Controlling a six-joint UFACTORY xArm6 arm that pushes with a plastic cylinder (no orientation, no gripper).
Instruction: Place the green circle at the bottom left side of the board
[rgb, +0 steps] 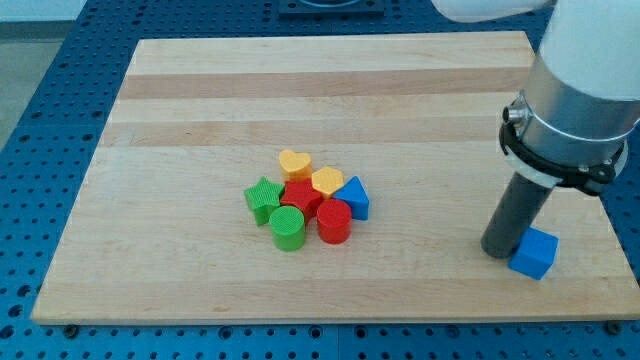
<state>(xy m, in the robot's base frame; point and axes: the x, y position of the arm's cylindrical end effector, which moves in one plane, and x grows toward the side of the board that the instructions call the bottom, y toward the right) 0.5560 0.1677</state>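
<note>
Resting on the pale wooden board (200, 90) near the view's lower right, my tip (499, 250) holds nothing; it is a bare dark rod end. You will find a blue plastic cube (533, 252) just beside it, on its right, apparently touching. Well off to the tip's left sits a tight cluster: the green ridged plastic circle (287, 228) at the cluster's lower edge, a green star block (263, 199) up-left of it, a red cylinder (334, 221) just right of it, a red block (301, 197) of unclear shape behind, a yellow heart (295, 164), a second yellow block (327, 181), and a blue triangle (354, 197) nearest the tip.
</note>
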